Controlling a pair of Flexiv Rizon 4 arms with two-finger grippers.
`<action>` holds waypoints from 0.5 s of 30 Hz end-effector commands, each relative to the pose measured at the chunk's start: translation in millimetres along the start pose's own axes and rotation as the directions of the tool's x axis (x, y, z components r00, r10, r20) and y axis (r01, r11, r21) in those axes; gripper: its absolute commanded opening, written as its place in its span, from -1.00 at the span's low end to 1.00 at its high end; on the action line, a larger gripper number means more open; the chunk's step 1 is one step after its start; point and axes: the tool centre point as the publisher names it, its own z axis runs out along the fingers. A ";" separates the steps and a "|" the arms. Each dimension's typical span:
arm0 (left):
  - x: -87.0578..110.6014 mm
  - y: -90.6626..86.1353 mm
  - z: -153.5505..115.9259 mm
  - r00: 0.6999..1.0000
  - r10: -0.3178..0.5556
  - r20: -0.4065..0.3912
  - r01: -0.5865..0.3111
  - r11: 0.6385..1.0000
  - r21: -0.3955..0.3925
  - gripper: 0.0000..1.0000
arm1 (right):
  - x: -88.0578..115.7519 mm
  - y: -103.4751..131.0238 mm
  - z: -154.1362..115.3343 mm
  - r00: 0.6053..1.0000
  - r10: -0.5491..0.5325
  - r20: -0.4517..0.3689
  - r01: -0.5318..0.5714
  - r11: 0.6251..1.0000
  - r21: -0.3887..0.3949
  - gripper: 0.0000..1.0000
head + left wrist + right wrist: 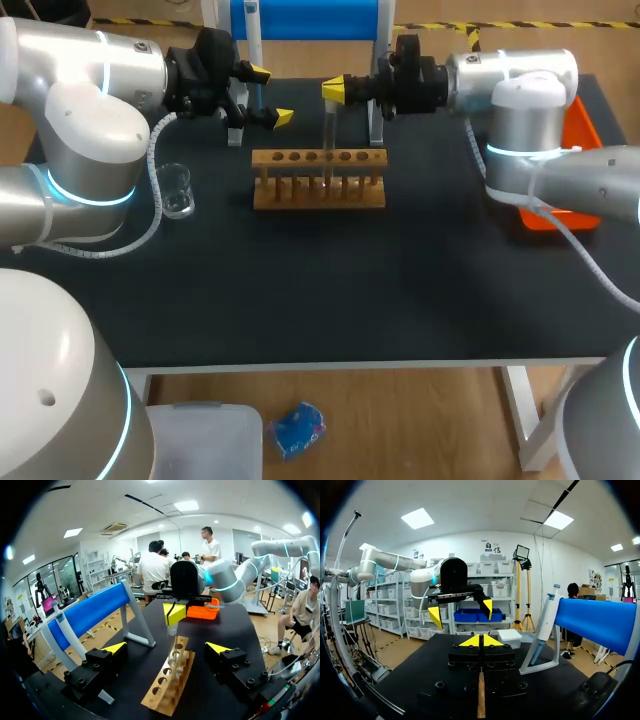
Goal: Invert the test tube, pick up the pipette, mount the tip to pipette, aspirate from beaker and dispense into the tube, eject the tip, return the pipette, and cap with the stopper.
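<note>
One test tube [328,140], probably slick, breakable glass, hangs upper-centre, clenched near its upper end by my right end effector [335,90]; left end effector [271,95] gapes.

The black table [400,290] fills most of the head view, its front edge low in the frame. A wooden test tube rack [318,180] stands on it at upper centre. A clear glass beaker [176,190] sits well apart to the rack's left. Behind the rack, at the top edge, stands a blue stand [300,20] on white legs. An orange tray [583,128] rests at the table's right edge.
</note>
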 end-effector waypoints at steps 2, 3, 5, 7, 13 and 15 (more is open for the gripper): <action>0.3 1.1 0.2 1.000 0.002 0.002 -0.002 1.000 0.004 1.00 | -0.6 -4.2 0.2 1.000 0.004 0.001 -0.004 1.000 0.005 -1.00; 0.3 1.1 0.2 1.000 0.002 0.002 -0.002 1.000 0.004 1.00 | -0.2 -5.1 -0.1 1.000 0.005 0.002 -0.005 1.000 0.011 -1.00; 0.3 1.1 0.2 1.000 0.002 0.002 -0.002 1.000 0.004 1.00 | 0.1 -6.2 -0.6 1.000 0.008 0.003 -0.008 1.000 0.012 -1.00; 0.3 1.1 0.2 1.000 0.002 0.002 -0.002 1.000 0.004 1.00 | 0.2 -8.1 -1.1 1.000 0.011 0.004 -0.011 1.000 0.016 -1.00; 0.3 1.1 0.2 1.000 0.002 0.002 -0.002 1.000 0.004 1.00 | 2.0 -14.6 -1.0 1.000 0.018 0.008 -0.018 1.000 0.024 -1.00; 0.3 1.1 0.2 1.000 0.002 0.002 -0.002 1.000 0.004 1.00 | 3.1 -17.1 -0.5 1.000 0.018 0.008 -0.018 0.999 0.027 -1.00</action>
